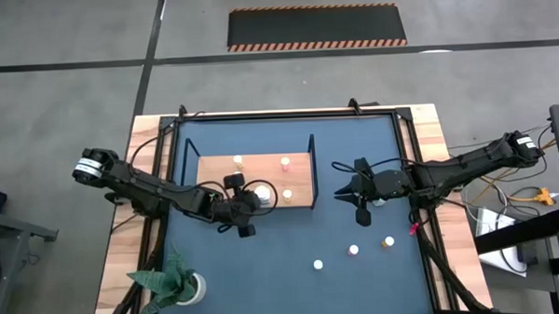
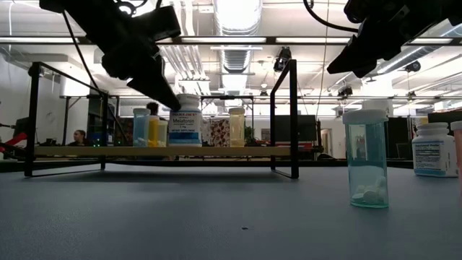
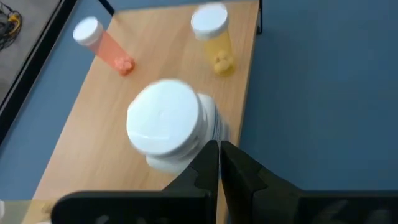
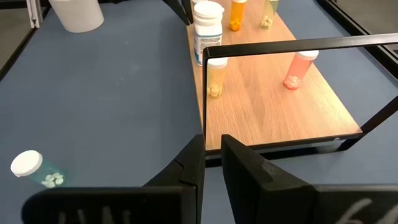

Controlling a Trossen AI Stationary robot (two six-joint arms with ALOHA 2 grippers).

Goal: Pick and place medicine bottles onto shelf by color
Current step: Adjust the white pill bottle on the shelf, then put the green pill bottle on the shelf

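Here the closed, empty left pincer sits just beside the large white bottle on the shelf.

Dark blue tabletop: bore the wooden shelf, four loose bottles toward the right front, and a potted plant at front left.

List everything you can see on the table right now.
Table: one, dark blue.
Shelf: one, light wood, black frame, table centre.
Large bottle: one, white, on shelf.
Small shelf bottles: at least three; yellow, orange, pink.
Loose bottles: at least three, white caps, right of shelf, one teal.
Plant pot: one, white, near-left corner.
Left gripper: shut, beside large bottle.
Right gripper: above table, right of shelf.
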